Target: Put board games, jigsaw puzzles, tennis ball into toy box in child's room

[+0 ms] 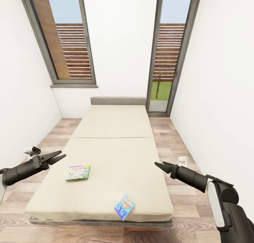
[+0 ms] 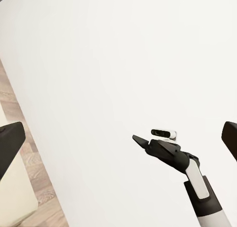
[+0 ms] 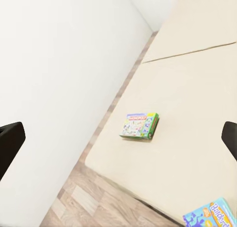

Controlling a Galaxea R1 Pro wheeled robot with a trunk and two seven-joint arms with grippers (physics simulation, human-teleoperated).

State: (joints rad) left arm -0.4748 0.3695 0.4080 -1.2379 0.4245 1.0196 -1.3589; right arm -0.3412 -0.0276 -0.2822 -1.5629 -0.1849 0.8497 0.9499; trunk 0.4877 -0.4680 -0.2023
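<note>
Two board games lie on the beige bed (image 1: 116,130). The green-and-white one (image 1: 78,172) rests flat near the bed's left side, and the smaller blue one (image 1: 124,207) lies at the near edge, partly overhanging it. My left gripper (image 1: 62,154) hovers open to the left of the green game, over the bed's left edge. My right gripper (image 1: 157,164) hangs open above the bed's right edge, beyond the blue game. The right wrist view takes in the green game (image 3: 140,126) and a corner of the blue one (image 3: 212,217). The table, toy box, jigsaw puzzles and tennis ball are out of view.
White walls close in on both sides of the bed, leaving narrow strips of wood floor (image 1: 169,141). A tall window (image 1: 67,38) and a glass door (image 1: 169,53) stand in the far wall. The left wrist view looks across at my right gripper (image 2: 143,139).
</note>
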